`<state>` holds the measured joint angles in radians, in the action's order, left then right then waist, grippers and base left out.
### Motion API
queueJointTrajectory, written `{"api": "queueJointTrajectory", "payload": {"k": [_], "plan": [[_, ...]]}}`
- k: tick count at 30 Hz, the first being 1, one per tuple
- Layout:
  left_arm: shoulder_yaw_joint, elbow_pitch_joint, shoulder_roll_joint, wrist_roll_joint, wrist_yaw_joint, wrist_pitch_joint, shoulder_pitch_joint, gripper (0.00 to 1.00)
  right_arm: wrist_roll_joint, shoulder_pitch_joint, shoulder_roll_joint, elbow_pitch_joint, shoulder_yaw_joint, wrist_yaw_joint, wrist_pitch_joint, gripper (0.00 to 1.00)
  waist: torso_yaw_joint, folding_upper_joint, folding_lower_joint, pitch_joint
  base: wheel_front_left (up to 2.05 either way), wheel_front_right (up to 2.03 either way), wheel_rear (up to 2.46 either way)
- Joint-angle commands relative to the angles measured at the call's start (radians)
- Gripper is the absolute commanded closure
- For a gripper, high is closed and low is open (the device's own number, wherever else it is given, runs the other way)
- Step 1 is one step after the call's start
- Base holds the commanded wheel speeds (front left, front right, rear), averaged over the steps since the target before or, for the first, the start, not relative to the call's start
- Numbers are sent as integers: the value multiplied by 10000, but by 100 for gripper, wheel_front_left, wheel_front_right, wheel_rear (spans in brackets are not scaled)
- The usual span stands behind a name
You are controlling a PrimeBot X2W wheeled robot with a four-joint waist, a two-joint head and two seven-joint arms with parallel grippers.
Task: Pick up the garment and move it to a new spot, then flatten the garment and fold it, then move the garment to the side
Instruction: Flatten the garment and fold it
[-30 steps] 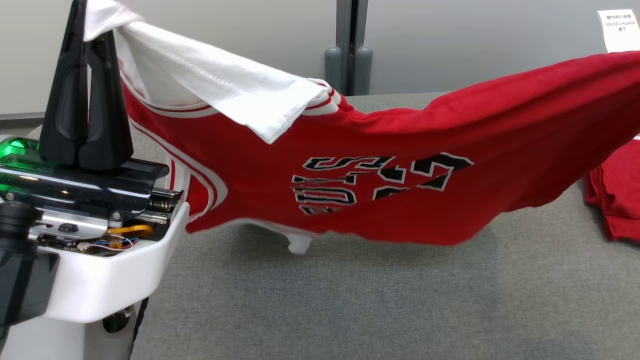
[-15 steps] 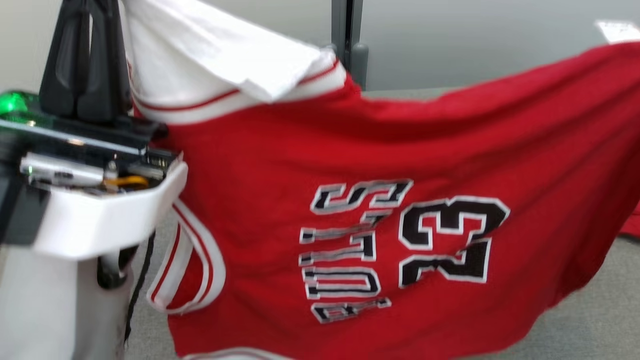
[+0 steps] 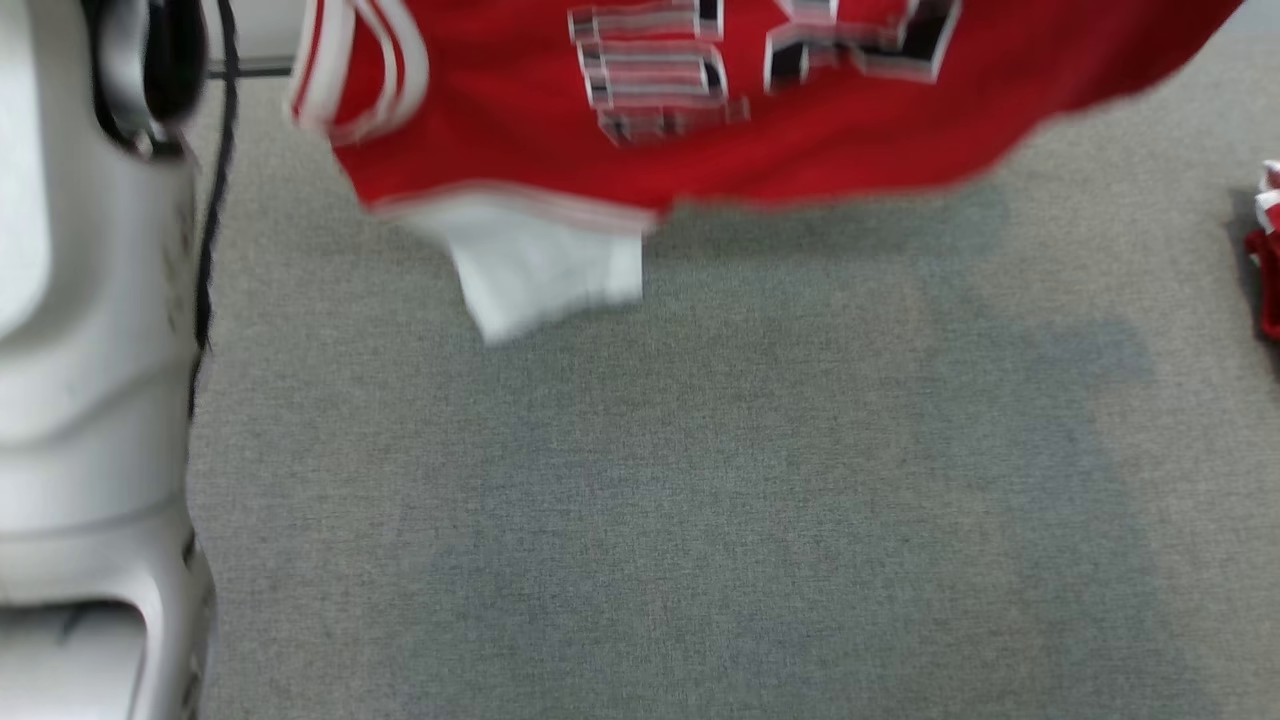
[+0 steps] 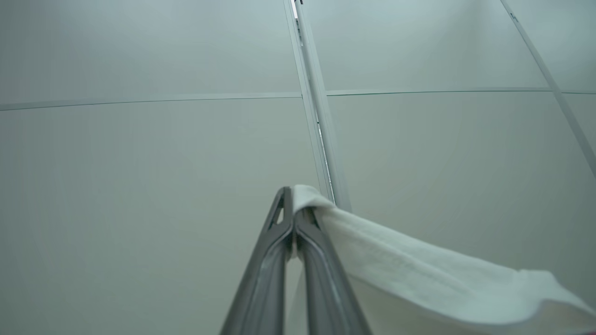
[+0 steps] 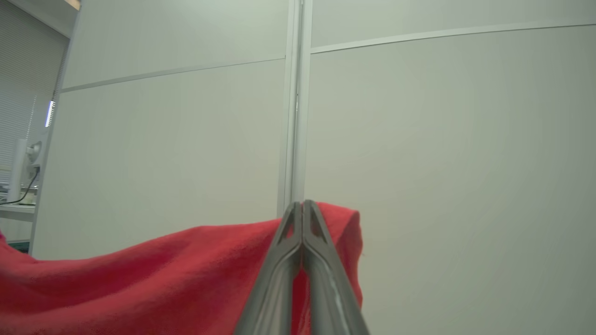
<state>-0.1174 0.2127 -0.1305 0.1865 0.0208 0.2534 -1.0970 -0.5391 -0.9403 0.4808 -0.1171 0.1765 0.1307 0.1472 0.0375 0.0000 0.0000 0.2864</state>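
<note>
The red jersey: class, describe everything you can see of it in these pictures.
The jersey is soft red knit cloth with white-and-red striped trim and blurred black lettering edged in white; a white flap hangs below its lower edge. It hangs spread out in the air above the grey surface, apparently clear of it. The left gripper is shut on a white edge, the right gripper on a red edge.

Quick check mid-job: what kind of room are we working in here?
Probably an office-style test room: pale partition wall panels with metal seams, slatted window blinds, and a grey fabric-covered work surface.
</note>
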Motion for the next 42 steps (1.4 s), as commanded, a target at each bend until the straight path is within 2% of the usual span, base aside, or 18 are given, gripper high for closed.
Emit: {"api": "queueJointTrajectory", "payload": {"k": [1,5,10,15,19,26,28,34,42], "plan": [[83,568,-6,-42,-20,65,-560,100,-87,-558,-117,-568,263,0,162,100,23,0,0,325,0,0,0],[287,2172,105,-146,-20,110,-1653,100,-351,-2040,-508,-2590,1193,0,479,100,-56,0,0,577,0,0,0],[490,4285,366,114,161,107,-1646,100,-706,-2833,-944,-4773,2373,0,832,100,-48,0,0,977,0,0,0],[782,5611,591,494,199,109,-976,100,-1185,-2597,-1157,-5886,3308,0,1029,100,6,0,0,1380,0,0,0],[1217,5809,722,891,245,110,405,100,-1939,-1638,-1202,-6414,4000,0,1186,100,58,0,0,1703,0,0,0],[1555,4472,785,1447,402,111,2456,100,-2027,271,-1224,-5034,3118,0,1179,100,83,0,0,1746,0,0,0],[1498,3532,769,1535,384,111,3618,100,-1672,1435,-1389,-4114,2567,0,1180,100,33,0,0,1528,0,0,0],[1196,1685,772,1552,104,112,6151,100,-909,3952,-1775,-2245,1426,0,1182,100,-55,0,0,706,0,0,0],[668,-211,767,1373,-429,110,9699,100,-260,7188,-2002,-554,665,0,1183,100,-80,0,0,-835,0,0,0]]}}
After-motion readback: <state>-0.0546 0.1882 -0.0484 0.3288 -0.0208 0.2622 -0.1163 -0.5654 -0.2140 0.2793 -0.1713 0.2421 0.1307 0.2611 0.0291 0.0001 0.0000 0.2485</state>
